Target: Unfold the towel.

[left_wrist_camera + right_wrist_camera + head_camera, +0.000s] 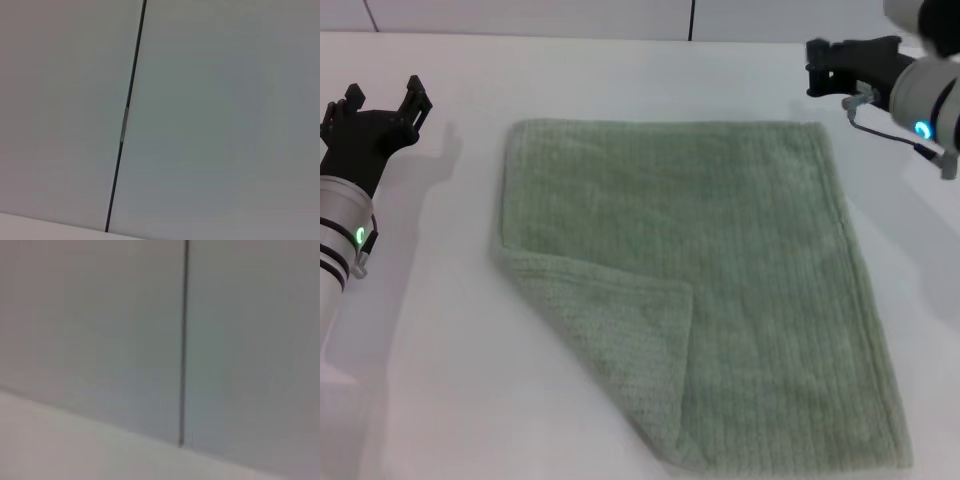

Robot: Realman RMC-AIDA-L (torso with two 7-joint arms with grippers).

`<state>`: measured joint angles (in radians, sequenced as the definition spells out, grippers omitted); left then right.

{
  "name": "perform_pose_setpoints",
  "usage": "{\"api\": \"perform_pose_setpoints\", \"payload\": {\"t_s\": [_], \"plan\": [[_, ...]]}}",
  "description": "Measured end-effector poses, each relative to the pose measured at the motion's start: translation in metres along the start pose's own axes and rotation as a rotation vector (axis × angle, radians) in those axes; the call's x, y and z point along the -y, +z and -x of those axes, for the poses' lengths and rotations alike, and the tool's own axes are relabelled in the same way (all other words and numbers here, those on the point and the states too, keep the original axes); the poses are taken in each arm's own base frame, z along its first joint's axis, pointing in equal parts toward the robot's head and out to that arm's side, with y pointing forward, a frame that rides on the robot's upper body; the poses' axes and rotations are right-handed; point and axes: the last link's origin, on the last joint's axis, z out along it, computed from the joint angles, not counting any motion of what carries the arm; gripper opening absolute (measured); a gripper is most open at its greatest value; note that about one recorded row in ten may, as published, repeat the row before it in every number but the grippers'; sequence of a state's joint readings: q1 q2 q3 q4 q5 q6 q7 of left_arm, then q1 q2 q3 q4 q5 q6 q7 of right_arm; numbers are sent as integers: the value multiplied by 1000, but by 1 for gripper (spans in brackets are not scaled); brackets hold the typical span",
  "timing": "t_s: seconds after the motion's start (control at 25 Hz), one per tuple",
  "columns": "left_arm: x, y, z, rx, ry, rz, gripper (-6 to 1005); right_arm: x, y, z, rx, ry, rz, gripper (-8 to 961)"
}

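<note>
From the head view we see the towel [700, 290] flat on the desk [440, 380], one near corner folded over, left gripper [382, 105] jaws open, right gripper [835, 65] jaws unclear; wrist views show only wall and a bit of bare table.

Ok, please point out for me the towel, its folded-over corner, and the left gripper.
towel [750, 250]: head view, on its flat ribbed middle.
folded-over corner [620, 330]: head view, on the flap lying atop the towel's near left part.
left gripper [385, 100]: head view, between its fingertips, over the table left of the towel.
</note>
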<state>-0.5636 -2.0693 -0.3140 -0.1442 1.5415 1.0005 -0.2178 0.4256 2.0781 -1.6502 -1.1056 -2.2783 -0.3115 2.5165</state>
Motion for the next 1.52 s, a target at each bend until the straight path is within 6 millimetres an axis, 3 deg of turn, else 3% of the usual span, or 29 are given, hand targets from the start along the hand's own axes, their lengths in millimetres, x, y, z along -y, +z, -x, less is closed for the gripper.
{"api": "perform_pose_setpoints", "payload": {"t_s": [0.4, 0.76, 1.52], "plan": [[0, -2, -1, -10, -4, 3, 799, 16, -9, 20, -278, 60, 187, 0], [-2, -3, -1, -20, -14, 8, 799, 17, 9, 7, -585, -70, 232, -1], [-12, -4, 1, -10, -65, 59, 798, 19, 24, 1, -681, -170, 260, -1]]}}
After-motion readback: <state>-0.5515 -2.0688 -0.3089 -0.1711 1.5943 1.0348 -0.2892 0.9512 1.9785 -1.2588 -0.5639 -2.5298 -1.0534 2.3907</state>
